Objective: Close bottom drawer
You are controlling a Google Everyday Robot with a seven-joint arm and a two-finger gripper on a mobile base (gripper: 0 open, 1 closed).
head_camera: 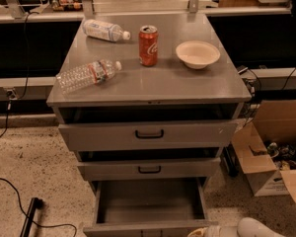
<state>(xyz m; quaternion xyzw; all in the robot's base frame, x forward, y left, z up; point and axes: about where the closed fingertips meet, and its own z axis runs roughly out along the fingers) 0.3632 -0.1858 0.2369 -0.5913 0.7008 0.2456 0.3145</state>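
Bottom drawer [150, 206]: where do we see it?

We see it pulled well out at the foot of the grey cabinet [153, 85], its plain grey box open to view and its front panel right at the lower edge of the picture. The middle drawer [149, 169] and the top drawer [148, 135] sit above it, each with a dark gap over its front.

And the gripper [201, 232]?

We find it low at the bottom edge, just right of the bottom drawer's front panel, pale and mostly cut off. It is pressed together, but we cannot tell whether it touches the panel.

What do we have on the cabinet top?

A red can [148, 45] stands upright with a cream bowl [198, 54] to its right. One plastic bottle [89, 75] lies near the left front and a second bottle [106, 31] lies towards the back. We also see an open cardboard box [269, 157] on the floor to the right.
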